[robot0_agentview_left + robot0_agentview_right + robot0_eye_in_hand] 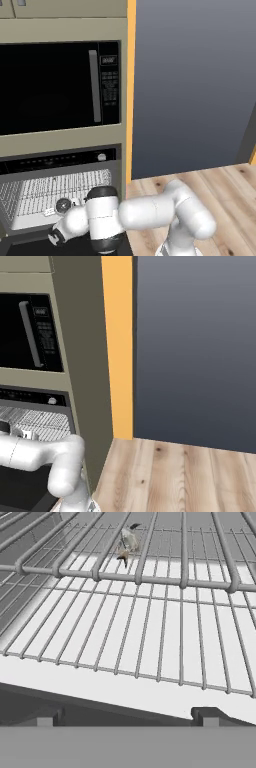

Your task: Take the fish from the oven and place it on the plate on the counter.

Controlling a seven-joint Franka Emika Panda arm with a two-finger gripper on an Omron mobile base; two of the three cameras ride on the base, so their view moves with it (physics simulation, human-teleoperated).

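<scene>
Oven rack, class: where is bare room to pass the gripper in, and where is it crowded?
The wire rack is bare from its front edge back to the raised cross bar. Beyond that bar, the fish lies at the far middle; rack to either side of it is free. The open gripper sits at the rack's front.

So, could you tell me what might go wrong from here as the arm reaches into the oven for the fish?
The fish is small and lies on a far wire rack; the open gripper could push it away or trap a wire with it. The nearer rack bar crosses in front, so the fingers might catch there. The forearm sits low at the oven mouth and could graze its frame.
</scene>
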